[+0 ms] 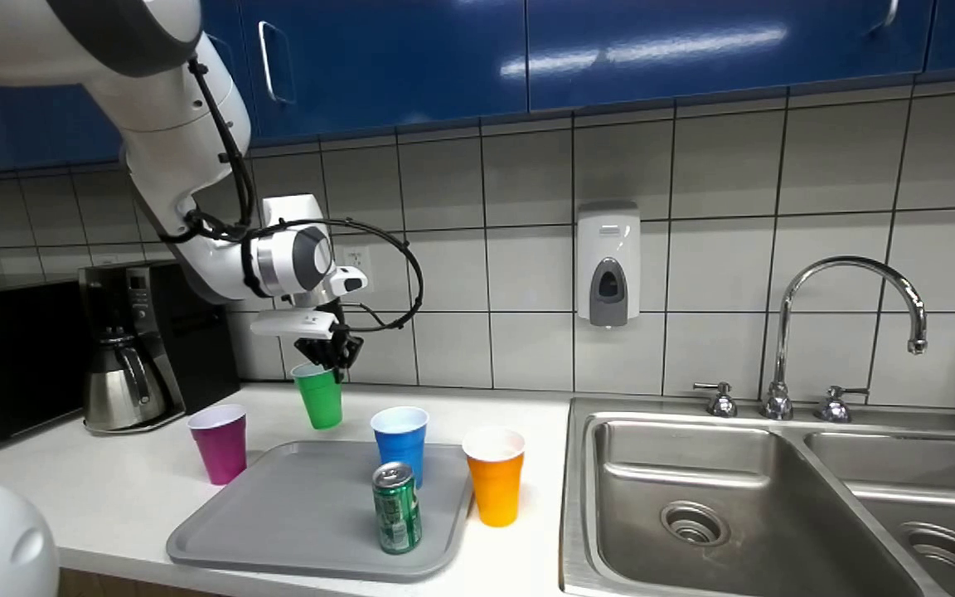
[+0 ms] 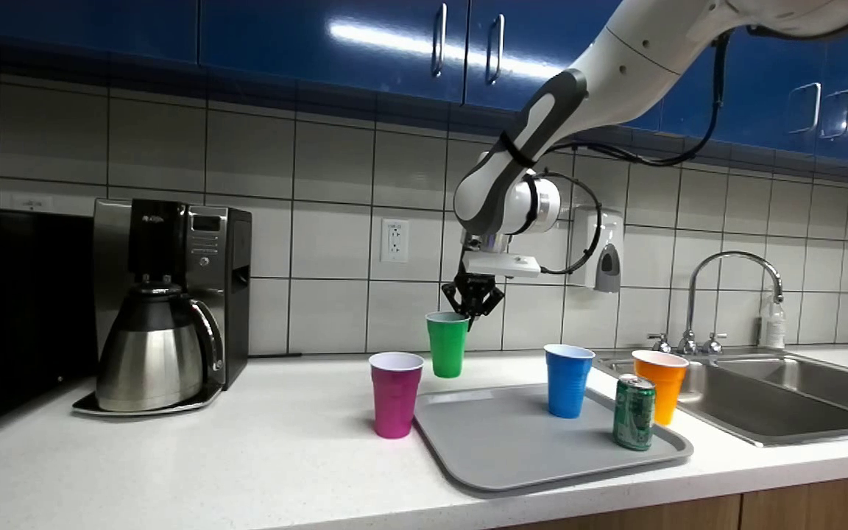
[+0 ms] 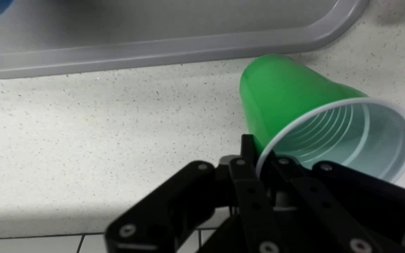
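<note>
My gripper (image 1: 340, 371) is shut on the rim of a green cup (image 1: 319, 400), with one finger inside and one outside. In the wrist view the fingertips (image 3: 258, 153) pinch the wall of the green cup (image 3: 283, 89) and its white inside shows. The cup is slightly tilted behind the grey tray (image 1: 278, 522); I cannot tell whether its base touches the counter. A blue cup (image 2: 568, 383) and a green can (image 2: 633, 414) stand upright on the tray. A magenta cup (image 2: 396, 397) and an orange cup (image 1: 496, 485) stand on the counter on opposite sides of it.
A coffee maker (image 2: 210, 294) with a steel carafe (image 2: 152, 361) stands beside a dark appliance (image 2: 19, 309). A steel sink (image 1: 581, 497) with a tall faucet (image 1: 784, 323) lies past the orange cup. A soap dispenser (image 1: 608, 265) hangs on the tiled wall; blue cabinets (image 1: 395, 58) are above.
</note>
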